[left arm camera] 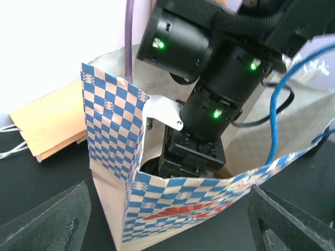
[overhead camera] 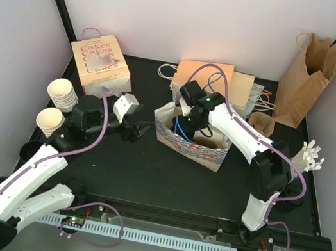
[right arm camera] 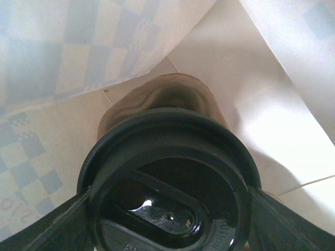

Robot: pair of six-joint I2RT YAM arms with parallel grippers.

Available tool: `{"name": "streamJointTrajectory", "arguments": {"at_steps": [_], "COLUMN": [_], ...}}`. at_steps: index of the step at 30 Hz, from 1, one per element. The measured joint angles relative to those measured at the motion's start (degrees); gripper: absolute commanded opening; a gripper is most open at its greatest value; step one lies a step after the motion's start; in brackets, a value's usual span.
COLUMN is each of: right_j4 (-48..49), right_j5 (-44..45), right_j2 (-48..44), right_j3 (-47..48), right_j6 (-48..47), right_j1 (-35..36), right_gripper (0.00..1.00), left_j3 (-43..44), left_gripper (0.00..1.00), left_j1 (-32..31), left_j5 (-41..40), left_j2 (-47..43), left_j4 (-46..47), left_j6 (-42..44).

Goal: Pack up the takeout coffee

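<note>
A takeout coffee with a black lid [right arm camera: 172, 141] fills the right wrist view, and my right gripper [right arm camera: 170, 206] is shut on it, a finger [right arm camera: 49, 227] pressing each side of the lid's rim. It hangs inside the blue-and-white checkered paper bag [overhead camera: 193, 146], over a brown molded piece [right arm camera: 167, 94] on the bag's floor. My left gripper [overhead camera: 141, 132] stands open just left of the bag [left arm camera: 172, 198], holding nothing. Spare cream paper cups [overhead camera: 62, 94] and one more cup [overhead camera: 49, 121] stand at the table's left.
A cream "Cakes" box [overhead camera: 101, 62] stands at the back left. Flat paper bags [overhead camera: 230, 84] lie behind the checkered bag, and a tall brown bag [overhead camera: 305, 75] leans at the back right. A brown cup carrier [overhead camera: 261, 122] and a white object [overhead camera: 311, 155] sit at the right.
</note>
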Motion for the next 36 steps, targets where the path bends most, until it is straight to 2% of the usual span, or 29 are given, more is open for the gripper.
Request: {"name": "streamJointTrajectory", "arguments": {"at_steps": [5,15,20,25,31,34,36], "right_j4": [0.0,-0.2,-0.2,-0.2,-0.2,-0.2,-0.2], "right_j5": [-0.1,-0.6,-1.0,-1.8,-2.6,-2.9,-3.1], "right_j2": [0.0,0.0,0.0,0.0,0.0,0.0,0.1], "right_j3": [0.0,0.0,0.0,0.0,0.0,0.0,0.0], "right_j6": [-0.5,-0.9,-0.9,-1.1,-1.4,-1.9,-2.0], "right_j1": [0.0,0.0,0.0,0.0,0.0,0.0,0.0], "right_gripper": [0.64,0.63,0.63,0.63,0.63,0.63,0.63], "left_j3": [-2.8,-0.3,0.6,1.7,5.8,6.6,7.1], "left_gripper": [0.77,0.76,0.68,0.47,0.43,0.36,0.28], "left_j1": [0.1,1.3,1.4,2.2,3.3,3.6,3.7], "left_j5": [-0.1,2.6,4.2,5.7,7.9,9.0,9.5], "left_j2": [0.0,11.6,13.1,15.1,18.8,19.5,19.9], "left_j4": [1.6,-0.7,-1.0,-1.7,-2.8,-3.0,-3.3], "left_j6": [7.5,15.2,18.9,22.0,24.9,25.9,26.6]}}
